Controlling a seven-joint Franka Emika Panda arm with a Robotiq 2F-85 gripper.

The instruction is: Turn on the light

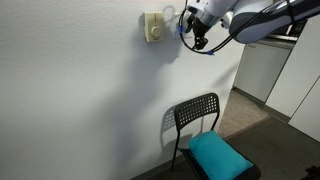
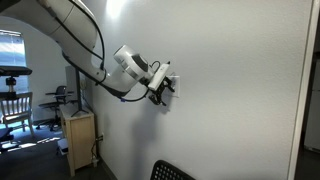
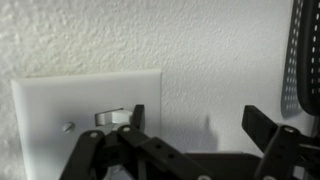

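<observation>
Switch plate (image 3: 60, 105) for the light, white, fills the lower left of the wrist view, set on the textured white wall (image 3: 200, 40), with its small toggle (image 3: 112, 118) near the plate's middle. My pincer (image 3: 200, 118) stands wide apart and grips nothing; one fingertip (image 3: 137, 112) lies just beside the toggle, and I cannot tell whether it touches. In an exterior view a cream thermostat box (image 1: 152, 27) hangs at upper middle, just left of my pincer, and a black chair (image 1: 195, 112) stands below.
</observation>
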